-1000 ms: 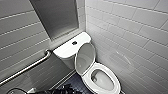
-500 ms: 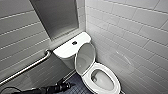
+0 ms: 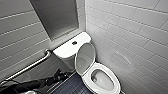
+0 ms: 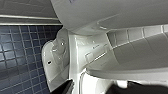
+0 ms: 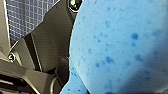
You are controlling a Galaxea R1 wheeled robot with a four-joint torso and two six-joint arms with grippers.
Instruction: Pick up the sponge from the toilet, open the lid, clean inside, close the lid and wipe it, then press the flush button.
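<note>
The sponge (image 5: 120, 45) sat hard against the right wrist camera, a blue pitted pad hanging clear of the tiled floor (image 5: 27, 17) behind it. From that we judged the right claw closed on it and carrying it, not yet touching any part of the toilet (image 3: 113, 86). How far the sponge stood from the bowl (image 3: 102, 80) we could not tell. In the head view the lid (image 3: 85, 58) stood raised, tilted back against the tank (image 3: 67, 48), so the bowl lay open under the seat (image 3: 86, 78). Lifting the lid looked done to us, and cleaning inside was the step in hand. The bowl's long axis ran from the tank out toward the near right of the head view, with the tiled wall (image 3: 130, 37) close along its far side. By our reckoning, the sponge would have to come down into that oval from above, on the open floor side. The left claw (image 3: 60, 75) lay low by the foot of the tank, on the toilet's left flank, below the grab bar (image 3: 30, 66). Its wrist camera looked down across the white toilet from close by, so that arm seemed near the toilet, but it held no sponge. The left claw was wide open. The flush button (image 3: 74, 42) on the tank top sat well apart from it.
</note>
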